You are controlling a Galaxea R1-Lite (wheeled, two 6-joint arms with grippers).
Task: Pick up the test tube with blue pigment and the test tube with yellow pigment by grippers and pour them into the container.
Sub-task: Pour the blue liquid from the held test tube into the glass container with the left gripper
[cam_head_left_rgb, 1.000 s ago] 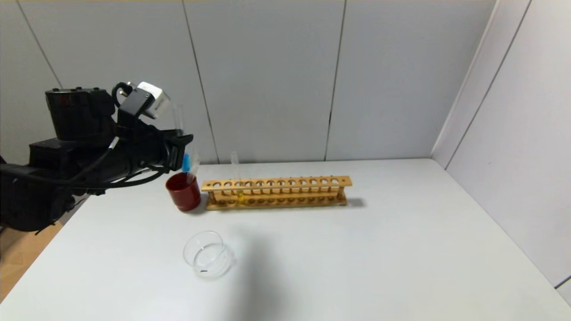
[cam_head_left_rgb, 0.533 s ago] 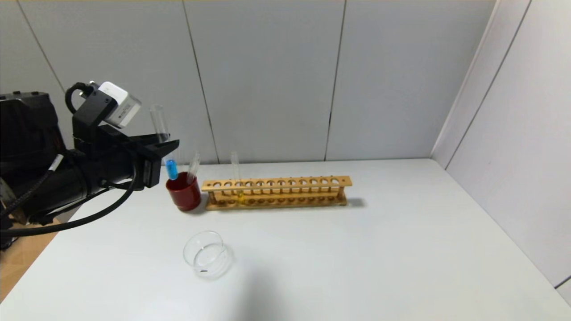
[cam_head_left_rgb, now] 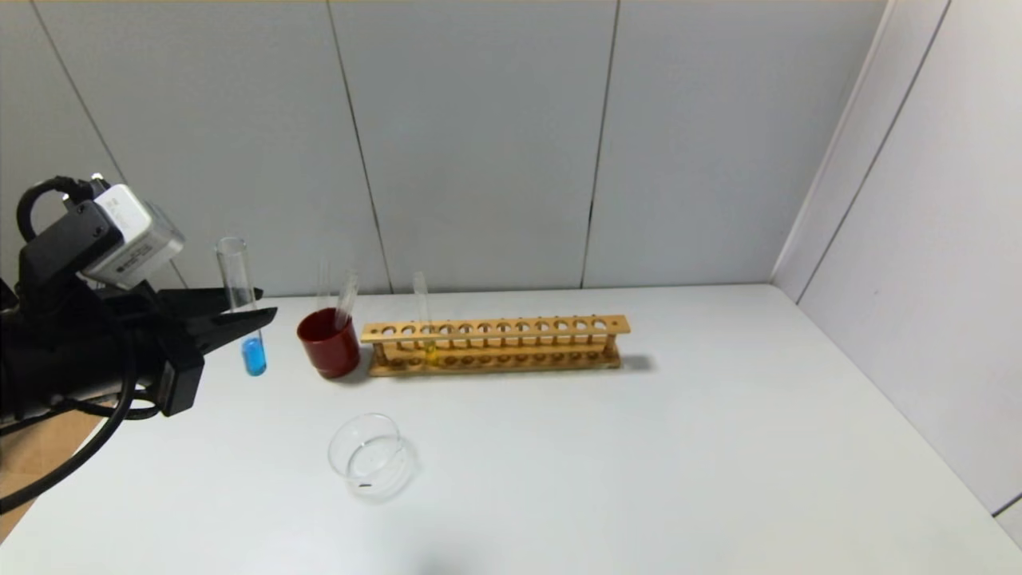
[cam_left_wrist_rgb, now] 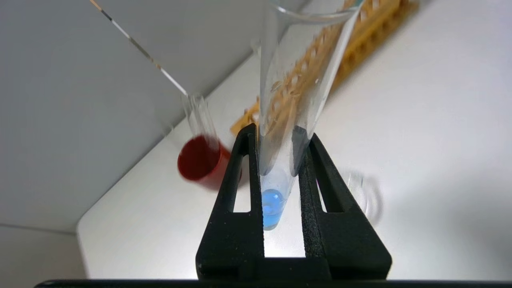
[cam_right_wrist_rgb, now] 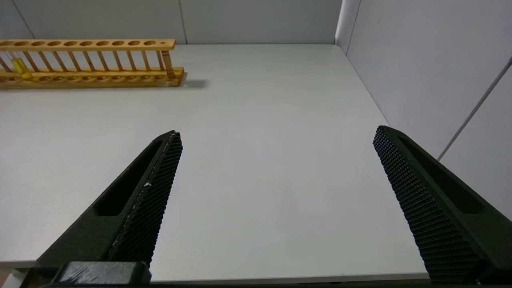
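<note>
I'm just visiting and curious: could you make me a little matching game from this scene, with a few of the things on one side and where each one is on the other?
Things:
1. test tube with blue pigment
2. test tube with yellow pigment
3. clear glass dish
4. red cup

Places:
A. standing in the wooden rack
B. on the table, just off the rack's left end
C. held upright in the air by the left gripper
D. alone on the table, nearest the robot

Pairs: 1-C, 2-A, 3-D, 4-B
</note>
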